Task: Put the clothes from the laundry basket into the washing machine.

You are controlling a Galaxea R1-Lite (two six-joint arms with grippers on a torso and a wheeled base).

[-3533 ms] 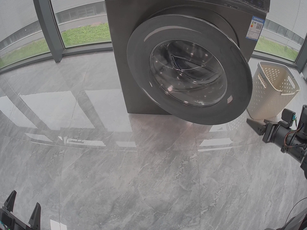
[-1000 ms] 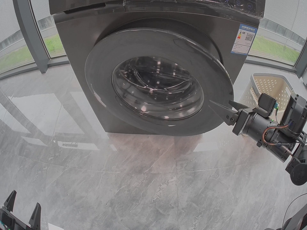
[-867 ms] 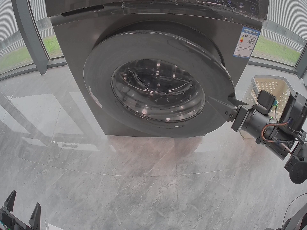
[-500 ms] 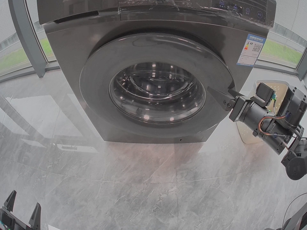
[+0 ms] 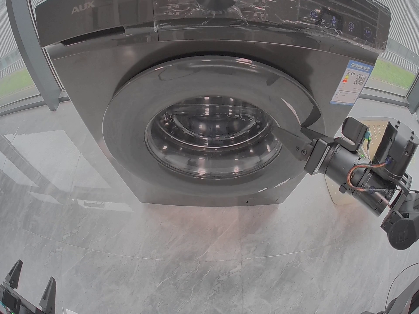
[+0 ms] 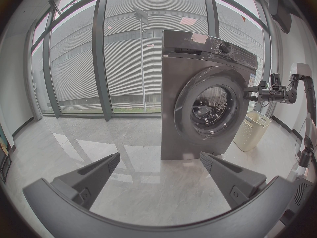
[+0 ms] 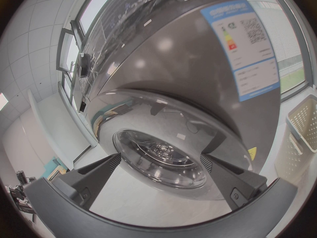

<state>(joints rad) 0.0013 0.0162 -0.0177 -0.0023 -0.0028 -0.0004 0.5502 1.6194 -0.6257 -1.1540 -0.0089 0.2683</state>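
The washing machine (image 5: 109, 66) stood square ahead, its round door (image 5: 126, 127) lying close against the front. The laundry basket (image 6: 252, 129) stood on the floor just beside the machine's right side, contents hidden. The right gripper (image 5: 288, 128) sat at the door's right edge, fingers spread wide, holding nothing. On that glossy rim they could skid off, I'd judge. The left gripper (image 5: 35, 270) hung low, well apart from the machine, likewise spread and empty.
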